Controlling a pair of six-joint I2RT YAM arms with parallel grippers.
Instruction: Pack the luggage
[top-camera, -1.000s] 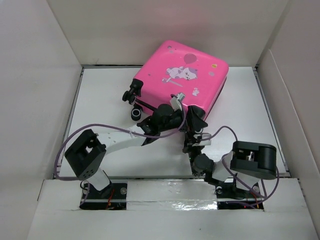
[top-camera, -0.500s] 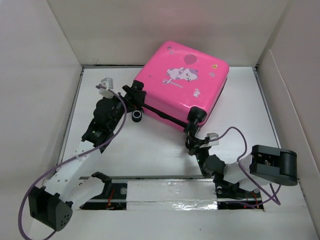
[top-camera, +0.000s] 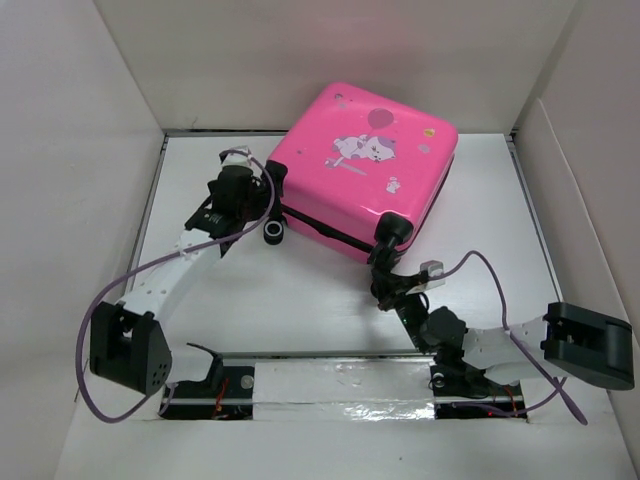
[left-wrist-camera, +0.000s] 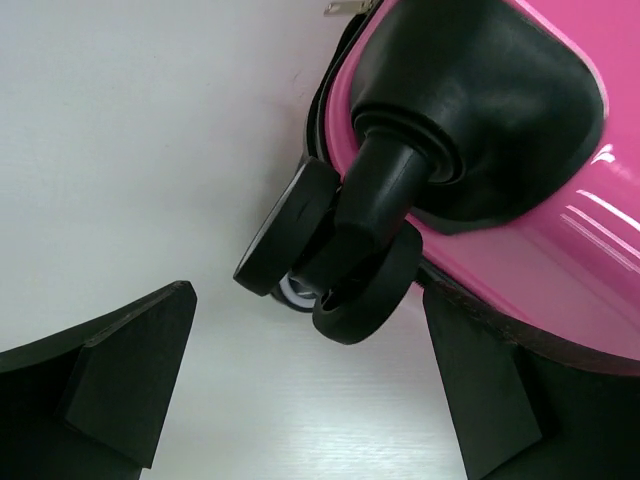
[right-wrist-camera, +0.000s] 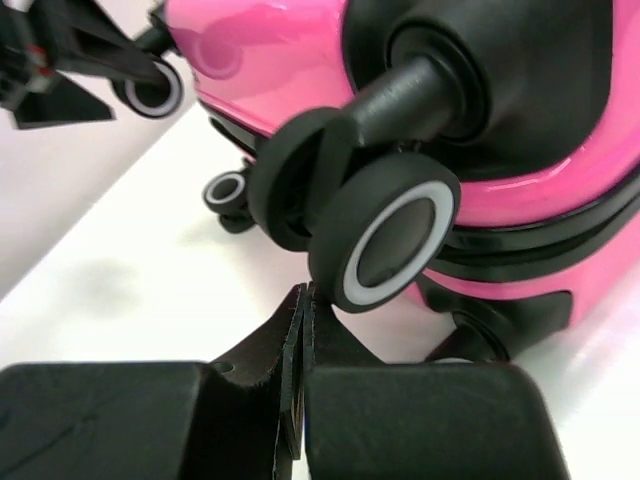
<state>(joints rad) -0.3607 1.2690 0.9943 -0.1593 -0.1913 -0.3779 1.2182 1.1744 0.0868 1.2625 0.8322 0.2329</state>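
The luggage (top-camera: 365, 165) lies flat and shut at upper centre, print up, its far corner close to the back wall (top-camera: 330, 60). It looks nearly square, so I cannot tell its long axis. Its wheeled side faces lower left, toward bare table (top-camera: 300, 300). The left gripper (left-wrist-camera: 305, 385) gapes wide just short of the corner wheel (left-wrist-camera: 330, 260). The right gripper (right-wrist-camera: 300, 310), pressed together, sits just under the near wheel (right-wrist-camera: 390, 240).

White counter (top-camera: 310, 310), evenly lit, boxed in by plain white panels: back wall (top-camera: 330, 50) behind it, left wall (top-camera: 70, 200) and right wall (top-camera: 590, 200) beside it, glossy ledge (top-camera: 340, 405) along its near edge.
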